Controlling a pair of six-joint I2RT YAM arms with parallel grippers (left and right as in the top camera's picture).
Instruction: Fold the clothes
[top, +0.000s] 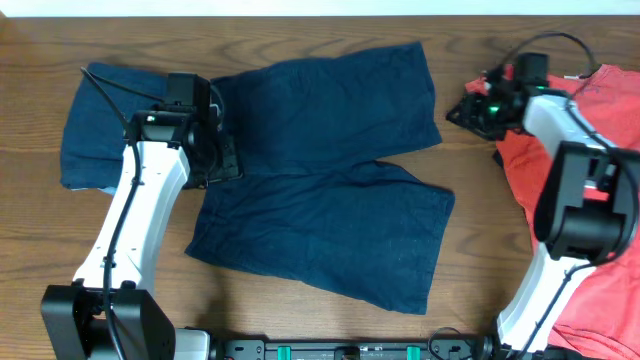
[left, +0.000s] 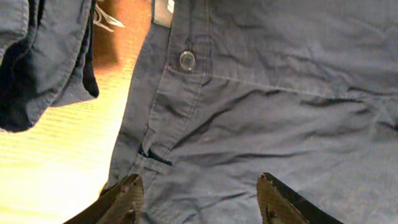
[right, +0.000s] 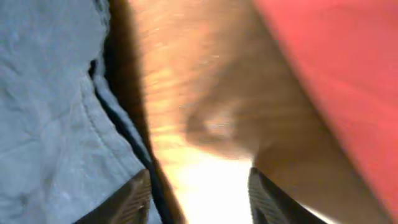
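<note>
- Mainly the risk lies with the navy shorts (top: 330, 190). They are spread flat mid-table (top: 250, 35), waistband toward the left edge and legs toward the right. A shallow pinch at the waistband would probably catch only the top layer, so the fold would drag crooked.
- Coral T-shirt (top: 515, 160) is heaped along the right edge, under the right arm. A low sweep could snag it and pull it onto the shorts.
- Folded navy piece (top: 95, 130) sits by the far left corner, near the waistband but apart from it. Lifting the waistband carelessly might knock it open.
- Left arm reaches out from the near edge, wrist tipped down over the waistband. The left gripper (left: 199, 196) has its jaws apart over the fabric, nothing clamped. The button (left: 186, 60) is just ahead.
- Right arm reaches to the far side, forearm turned left. The right gripper (right: 199, 193) hangs low over bare wood between the shorts' hem and the T-shirt, jaws apart and empty.
</note>
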